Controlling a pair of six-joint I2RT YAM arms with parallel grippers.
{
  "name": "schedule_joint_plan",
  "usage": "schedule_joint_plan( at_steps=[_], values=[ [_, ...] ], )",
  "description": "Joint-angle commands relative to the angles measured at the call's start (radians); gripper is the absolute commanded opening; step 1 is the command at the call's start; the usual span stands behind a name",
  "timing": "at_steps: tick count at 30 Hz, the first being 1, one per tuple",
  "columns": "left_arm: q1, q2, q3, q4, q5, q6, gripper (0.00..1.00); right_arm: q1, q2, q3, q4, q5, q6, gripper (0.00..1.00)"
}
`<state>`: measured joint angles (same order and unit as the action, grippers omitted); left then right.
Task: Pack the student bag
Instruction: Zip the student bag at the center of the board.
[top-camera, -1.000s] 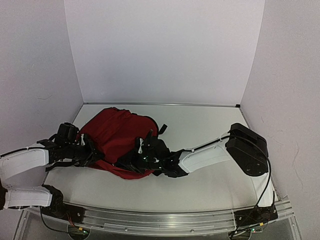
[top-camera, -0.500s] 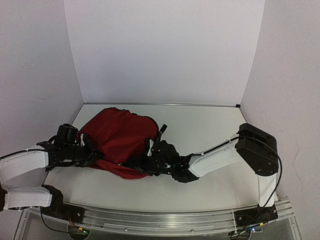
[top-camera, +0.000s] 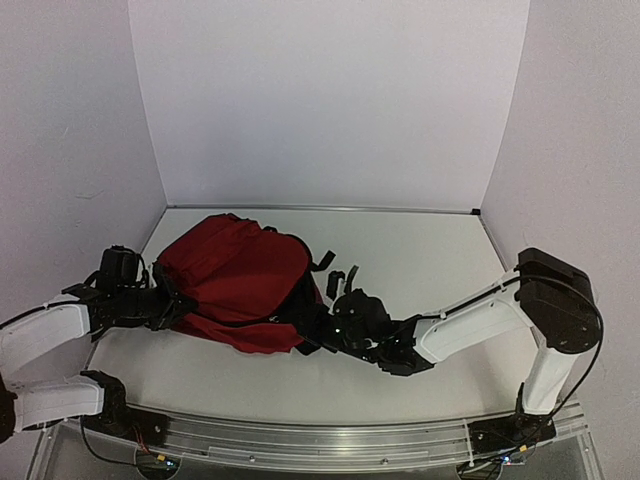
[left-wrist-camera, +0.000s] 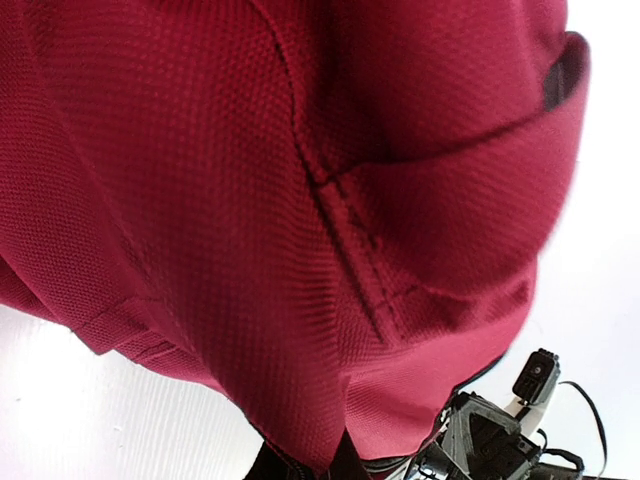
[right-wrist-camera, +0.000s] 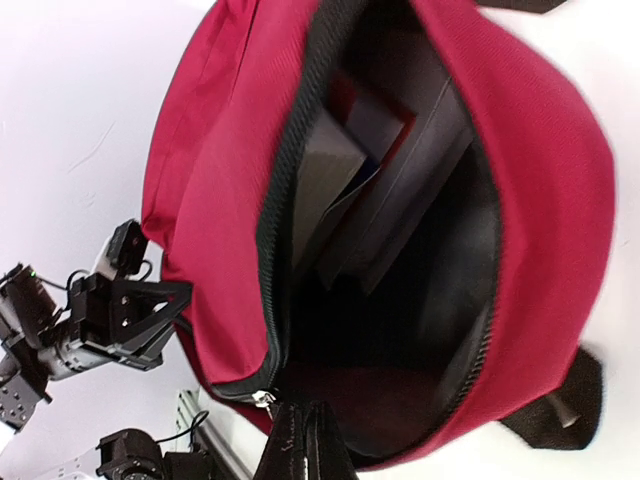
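- Bag (top-camera: 235, 285): lying on the white table (top-camera: 430, 250), left of centre in the overhead view; gaping open toward the lower right and showing flat books (right-wrist-camera: 370, 170) inside.
- Left claw (top-camera: 168, 305): pinching shut on red fabric at the bag's left edge.
- Right claw (right-wrist-camera: 300, 440): pressing shut at the lower rim of the opening, gripping the zipper pull (right-wrist-camera: 262, 400).

Lab booth: white walls (top-camera: 330, 100), aluminium rail (top-camera: 330, 437).
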<state>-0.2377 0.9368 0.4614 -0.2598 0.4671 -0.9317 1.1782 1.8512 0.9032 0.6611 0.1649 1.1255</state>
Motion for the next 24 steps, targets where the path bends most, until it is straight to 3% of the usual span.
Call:
schedule_joint_plan(
  at_steps=[1, 4, 6, 10, 13, 16, 24],
  values=[
    [0.058, -0.051, 0.015, -0.055, -0.06, 0.065, 0.0, -0.012, -0.069, -0.035, -0.032, 0.122, -0.014, 0.0],
    [0.058, -0.041, 0.036, -0.057, -0.022, 0.107, 0.01, -0.024, -0.082, -0.029, -0.032, 0.123, -0.035, 0.0],
    [0.059, -0.02, 0.067, -0.06, 0.019, 0.171, 0.07, -0.029, -0.091, -0.016, -0.031, 0.113, -0.077, 0.0],
    [0.012, 0.018, 0.221, -0.124, 0.038, 0.287, 0.43, -0.034, -0.1, 0.026, -0.031, 0.068, -0.162, 0.0],
    [-0.096, 0.049, 0.351, -0.203, -0.069, 0.382, 0.56, -0.053, -0.097, 0.032, -0.029, 0.017, -0.167, 0.0],
    [-0.198, 0.094, 0.446, -0.223, -0.129, 0.448, 0.6, -0.074, -0.085, 0.03, -0.019, -0.026, -0.155, 0.0],
    [-0.548, 0.277, 0.523, -0.148, -0.277, 0.601, 0.64, -0.107, -0.073, 0.018, 0.015, -0.095, -0.126, 0.0]
  ],
)
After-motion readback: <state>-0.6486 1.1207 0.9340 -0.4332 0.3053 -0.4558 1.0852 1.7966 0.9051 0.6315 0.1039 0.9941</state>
